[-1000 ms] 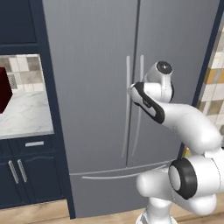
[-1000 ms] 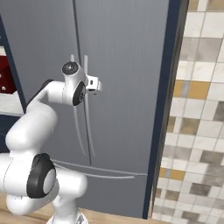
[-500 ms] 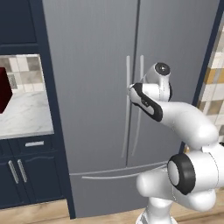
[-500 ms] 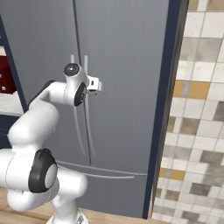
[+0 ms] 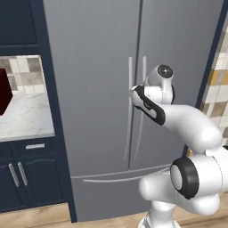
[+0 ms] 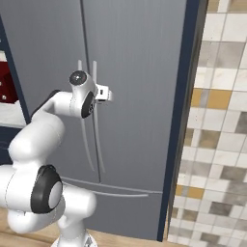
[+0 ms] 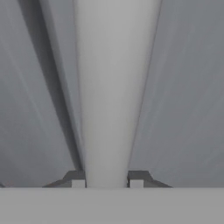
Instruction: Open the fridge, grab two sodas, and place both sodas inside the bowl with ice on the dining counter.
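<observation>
Presently the gripper (image 7: 107, 181) is clamped on a fridge door handle (image 7: 111, 87): in the hand view the pale handle runs straight up the middle, and the two dark fingertips (image 7: 75, 178) sit tight against either side of it at the bottom, with grey door panel to both sides. From the right base view the gripper (image 6: 107, 94) meets the right-hand handle (image 6: 96, 130) of the pair near its upper end, the wrist held level and pointing at the door. In the left base view the hand is largely hidden behind the forearm, and the contact point cannot be made out there. The two long thin curved handles, left handle (image 5: 129, 111) and its neighbour, flank the centre seam of the fridge (image 5: 93, 53). Both doors lie flush and shut, and the drawer front below them, with its own horizontal bar (image 5: 120, 178), is likewise closed. The arm (image 5: 187, 122) rises from the base at the lower right of the left base view and bends at the elbow toward the seam. Left of the fridge stands navy cabinetry (image 5: 26, 178) with a marble-topped recess (image 5: 22, 116) holding a dark red object (image 5: 3, 91) at the edge of the picture. Right of the fridge, past a navy side panel (image 6: 181, 120), is a tiled wall (image 6: 219, 144) in beige, grey and ochre.
</observation>
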